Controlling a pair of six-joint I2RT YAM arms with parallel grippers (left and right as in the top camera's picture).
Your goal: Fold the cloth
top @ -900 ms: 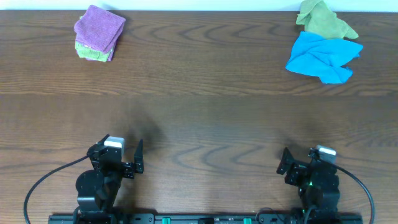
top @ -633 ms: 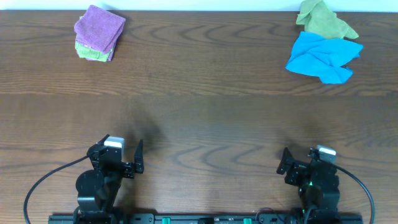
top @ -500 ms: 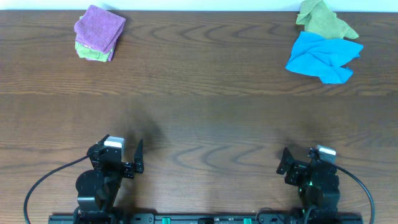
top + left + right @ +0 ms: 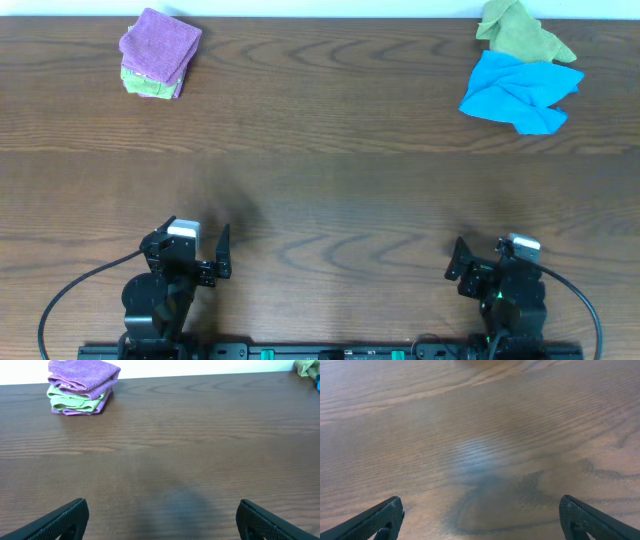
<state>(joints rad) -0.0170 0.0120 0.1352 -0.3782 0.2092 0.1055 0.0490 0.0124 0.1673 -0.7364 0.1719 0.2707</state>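
Note:
The sky-blue cloth (image 4: 520,90) lies crumpled at the far right of the table in the overhead view; a sliver of it shows at the right edge of the left wrist view (image 4: 318,382). My left gripper (image 4: 161,516) is open and empty near the table's front left edge, seen in the overhead view (image 4: 190,255). My right gripper (image 4: 481,516) is open and empty near the front right, seen in the overhead view (image 4: 495,270). Both grippers are far from the cloth.
An olive-green cloth (image 4: 520,32) lies crumpled just behind the blue cloth, touching it. A folded purple cloth (image 4: 160,45) sits on a folded green one (image 4: 150,85) at the far left, also in the left wrist view (image 4: 82,375). The table (image 4: 320,180) is dark wood.

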